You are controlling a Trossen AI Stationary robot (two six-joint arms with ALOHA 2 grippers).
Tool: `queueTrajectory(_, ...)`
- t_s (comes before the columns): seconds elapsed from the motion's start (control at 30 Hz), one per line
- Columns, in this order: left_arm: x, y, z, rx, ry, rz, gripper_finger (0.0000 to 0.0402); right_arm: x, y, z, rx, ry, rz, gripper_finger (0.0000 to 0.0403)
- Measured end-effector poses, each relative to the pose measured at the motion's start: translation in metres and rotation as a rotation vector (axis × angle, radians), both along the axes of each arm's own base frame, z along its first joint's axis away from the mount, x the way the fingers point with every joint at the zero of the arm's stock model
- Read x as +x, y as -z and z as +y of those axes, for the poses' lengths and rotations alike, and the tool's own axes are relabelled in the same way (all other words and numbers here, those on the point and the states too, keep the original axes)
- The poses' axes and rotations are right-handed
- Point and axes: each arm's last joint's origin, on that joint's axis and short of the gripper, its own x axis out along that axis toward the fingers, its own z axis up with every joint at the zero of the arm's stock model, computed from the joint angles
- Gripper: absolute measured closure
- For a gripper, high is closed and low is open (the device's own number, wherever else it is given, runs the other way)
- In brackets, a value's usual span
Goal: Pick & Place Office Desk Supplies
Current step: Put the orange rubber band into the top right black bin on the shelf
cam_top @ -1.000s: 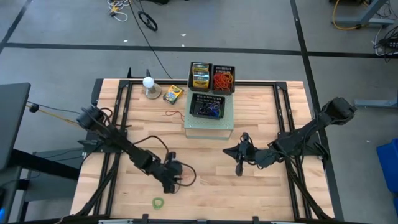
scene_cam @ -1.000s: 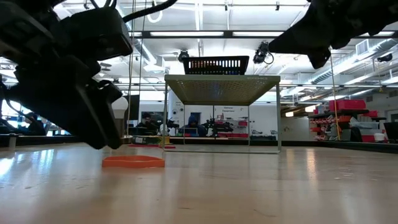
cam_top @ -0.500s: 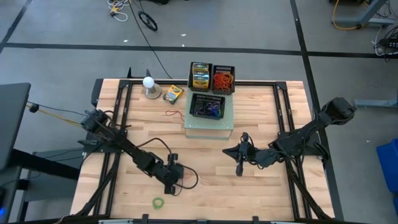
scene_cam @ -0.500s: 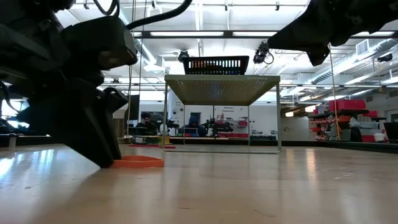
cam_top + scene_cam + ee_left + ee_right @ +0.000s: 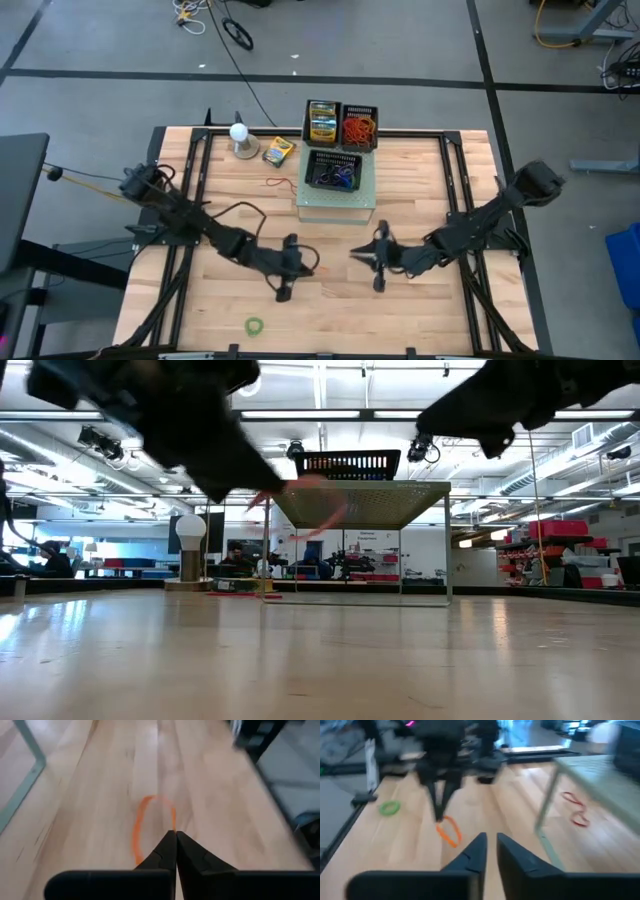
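Near the middle of the bench, toward its front edge, the left hand (image 5: 300,268) is pinched together on a thin orange rubber band (image 5: 150,827), a stretched oval loop hanging long-axis down from the fingertips above the wood, badly blurred in the low view. A green rubber band (image 5: 256,326) lies by the front edge. The right hand (image 5: 372,256), just beside the left, has its fingers slightly apart, holding nothing.
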Motion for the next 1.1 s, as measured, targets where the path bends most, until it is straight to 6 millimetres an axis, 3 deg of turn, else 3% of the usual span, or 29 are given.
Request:
queueTrajectory(0.27,0.014,-0.006,0.016,-0.094,0.010,-0.102,0.0398,0.043,0.014,0.028,-0.178,-0.152,0.085,0.0253)
queueTrajectory(0.43,0.015,-0.009,0.017,-0.097,0.033,-0.125,0.0398,0.063,0.018,0.029,-0.225,-0.163,0.101,0.0238)
queueTrajectory(0.7,0.017,-0.013,0.016,-0.115,0.050,-0.171,0.0397,0.077,0.027,0.028,-0.237,-0.209,0.140,0.0276)
queueTrajectory(0.87,0.017,-0.015,0.016,-0.122,0.054,-0.177,0.0392,0.078,0.025,0.028,-0.262,-0.195,0.125,0.0336)
queueTrajectory(0.97,0.014,-0.017,0.020,-0.085,0.069,-0.135,0.0371,0.075,0.021,0.028,-0.269,-0.184,0.130,0.0387)
queueTrajectory(1.1,0.002,-0.034,0.031,-0.039,0.042,-0.110,0.0329,0.066,0.006,0.028,-0.237,-0.160,0.138,0.0388)
